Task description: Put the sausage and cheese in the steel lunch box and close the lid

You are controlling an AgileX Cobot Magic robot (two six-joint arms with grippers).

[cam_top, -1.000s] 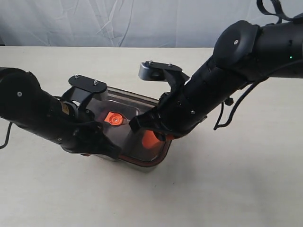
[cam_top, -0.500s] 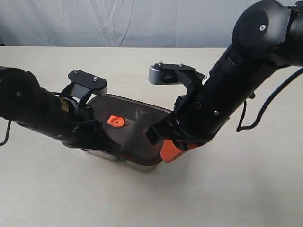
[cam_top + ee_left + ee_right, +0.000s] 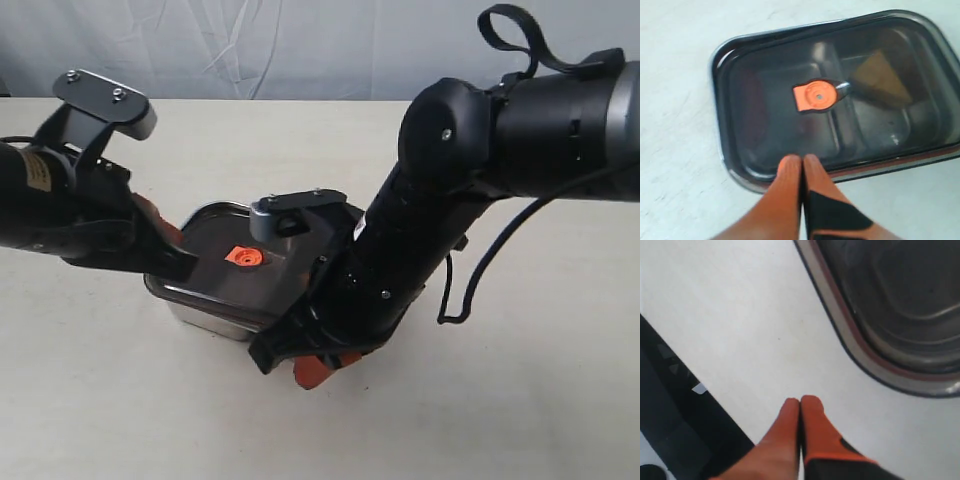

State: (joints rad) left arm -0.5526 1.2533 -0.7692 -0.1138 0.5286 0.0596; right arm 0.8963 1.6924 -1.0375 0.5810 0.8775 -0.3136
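The steel lunch box (image 3: 203,316) stands mid-table with the dark translucent lid (image 3: 222,281) lying flat on it, its orange valve tab (image 3: 241,256) facing up. Through the lid (image 3: 780,125) I see the yellow cheese (image 3: 880,80) in one compartment. A dim reddish shape (image 3: 753,102) in the other may be the sausage. My left gripper (image 3: 165,228) is shut and empty, hovering just off the box's left end; its tips (image 3: 801,160) sit over the rim (image 3: 747,182). My right gripper (image 3: 318,370) is shut and empty, over the table just in front of the box corner (image 3: 920,385).
The pale tabletop (image 3: 520,400) stretches all round the box. The bulky right arm (image 3: 420,240) leans over the box's right end and hides it in the exterior view. A grey cloth backdrop (image 3: 300,45) hangs behind the table.
Both grippers have come off the lid. The left arm drew back up and to the left, the right swung down to the front of the box. The lid now lies flat.
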